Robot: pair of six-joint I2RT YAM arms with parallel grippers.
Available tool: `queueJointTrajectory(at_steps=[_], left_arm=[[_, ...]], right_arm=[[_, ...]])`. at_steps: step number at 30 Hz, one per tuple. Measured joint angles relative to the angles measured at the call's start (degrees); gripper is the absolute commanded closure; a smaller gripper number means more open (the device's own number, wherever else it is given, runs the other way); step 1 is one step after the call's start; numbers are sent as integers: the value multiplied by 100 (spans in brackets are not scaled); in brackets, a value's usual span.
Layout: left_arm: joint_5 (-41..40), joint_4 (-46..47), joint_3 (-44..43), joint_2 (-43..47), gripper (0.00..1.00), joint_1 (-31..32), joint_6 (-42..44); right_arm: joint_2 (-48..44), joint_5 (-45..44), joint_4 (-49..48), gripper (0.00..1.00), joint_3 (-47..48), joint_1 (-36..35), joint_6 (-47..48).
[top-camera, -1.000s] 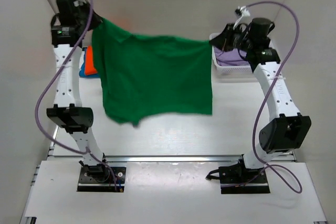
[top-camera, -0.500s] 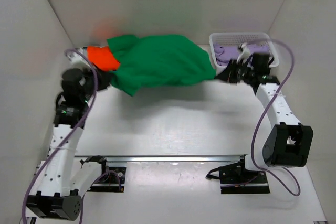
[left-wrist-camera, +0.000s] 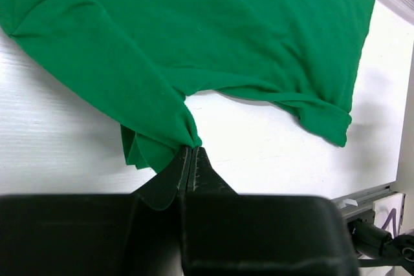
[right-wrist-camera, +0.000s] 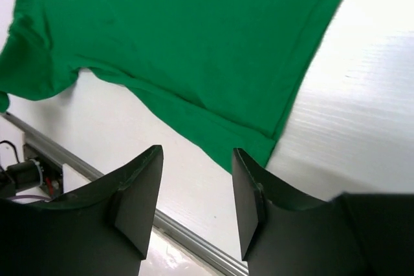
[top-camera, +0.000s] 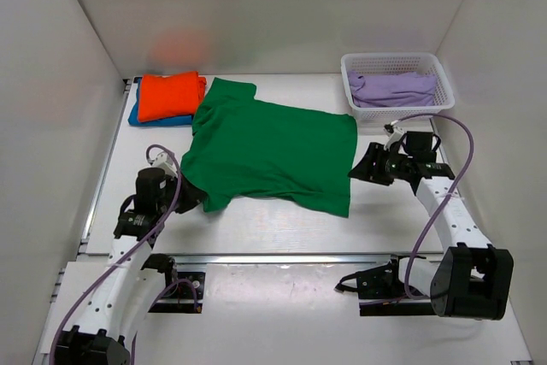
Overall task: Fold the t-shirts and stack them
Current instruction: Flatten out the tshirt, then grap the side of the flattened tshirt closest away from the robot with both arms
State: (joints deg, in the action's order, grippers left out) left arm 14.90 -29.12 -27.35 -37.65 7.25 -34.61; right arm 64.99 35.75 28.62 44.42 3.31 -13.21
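The bright green t-shirt (top-camera: 273,147) lies spread flat on the middle of the table. My left gripper (top-camera: 198,200) is shut on its near left corner, where the cloth bunches at the fingertips in the left wrist view (left-wrist-camera: 189,150). My right gripper (top-camera: 357,172) is open and empty, just off the shirt's right edge. In the right wrist view (right-wrist-camera: 197,153) the shirt's hem (right-wrist-camera: 246,140) lies beyond the spread fingers. The orange t-shirt (top-camera: 169,94) lies folded on the folded blue t-shirt (top-camera: 147,117) at the back left.
A white basket (top-camera: 391,60) with lilac cloth (top-camera: 397,89) in it stands at the back right. White walls enclose the table on three sides. A metal rail (top-camera: 282,257) runs along the near edge.
Both arms came down and toward the near side, and the green shirt went from hanging between them to lying flat. My right gripper let go of it; my left still holds it.
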Motion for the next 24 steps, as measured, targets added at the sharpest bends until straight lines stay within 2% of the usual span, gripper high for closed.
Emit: queueJointTrajectory(at_steps=[3,8,19,24], left_arm=[[57,79,125,28,98,0,0],[87,66,302,55,99,0,-24],[85,66,341,186,98,2,-44],[83,68,341,186,98,0,-55]], right_arm=[[55,-157,35,57,-103,-120,85],[625,-535,-7,59,-149,-721,195],[1604,-1519,-444,58,-468,-1115,343],[1668,-1567,-671,66,-505,-1147,391]])
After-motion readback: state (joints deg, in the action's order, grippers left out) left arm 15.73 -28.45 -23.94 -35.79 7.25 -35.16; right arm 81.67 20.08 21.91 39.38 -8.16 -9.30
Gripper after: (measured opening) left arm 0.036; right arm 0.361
